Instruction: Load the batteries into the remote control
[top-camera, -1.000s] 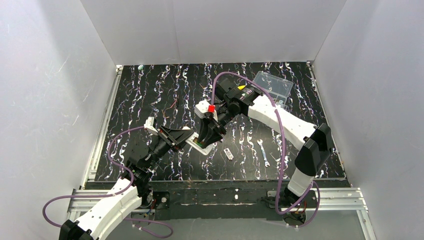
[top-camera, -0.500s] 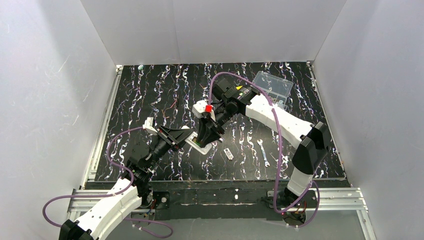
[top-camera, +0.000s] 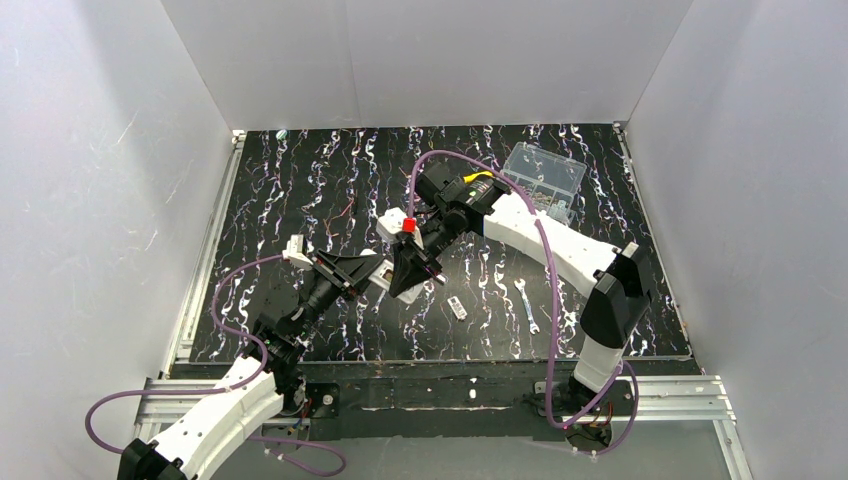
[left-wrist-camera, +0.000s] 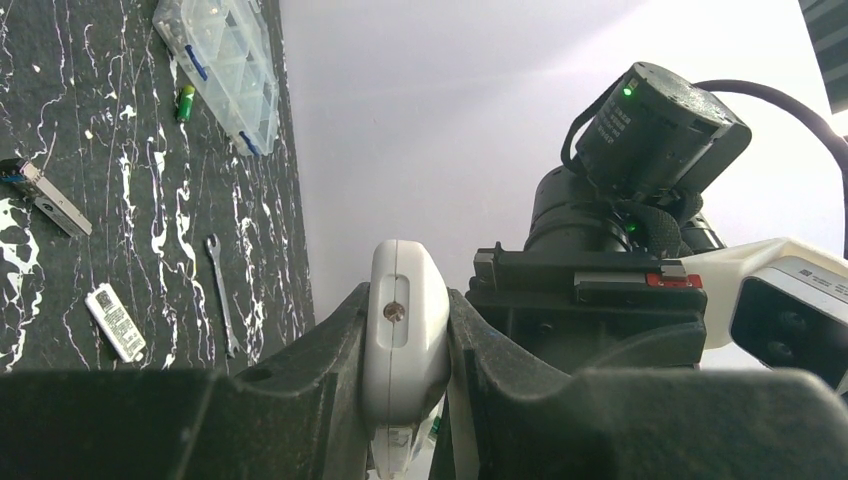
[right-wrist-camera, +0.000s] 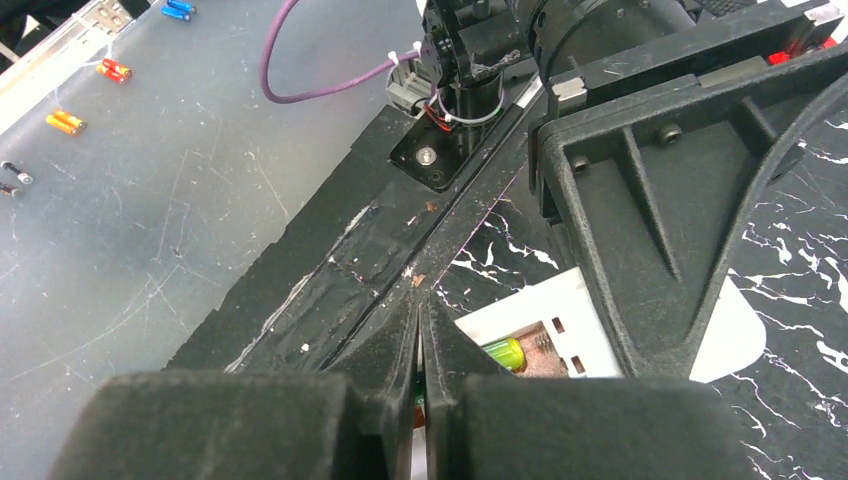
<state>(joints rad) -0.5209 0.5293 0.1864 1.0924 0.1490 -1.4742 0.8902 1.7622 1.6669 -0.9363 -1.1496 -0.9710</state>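
Loading step: the left claw (left-wrist-camera: 405, 300) grips the remote (right-wrist-camera: 560, 300) near the desk's middle, one battery (right-wrist-camera: 505, 353) lies in its bay, and the right claw (right-wrist-camera: 421, 320), jaws almost together, contents unclear, must next press it flat.

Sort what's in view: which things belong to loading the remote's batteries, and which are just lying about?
Job: remote control, clamped in the left gripper; green battery in its bay; second green battery beside the clear box.
Lying about: clear box, spanner, silver stick.
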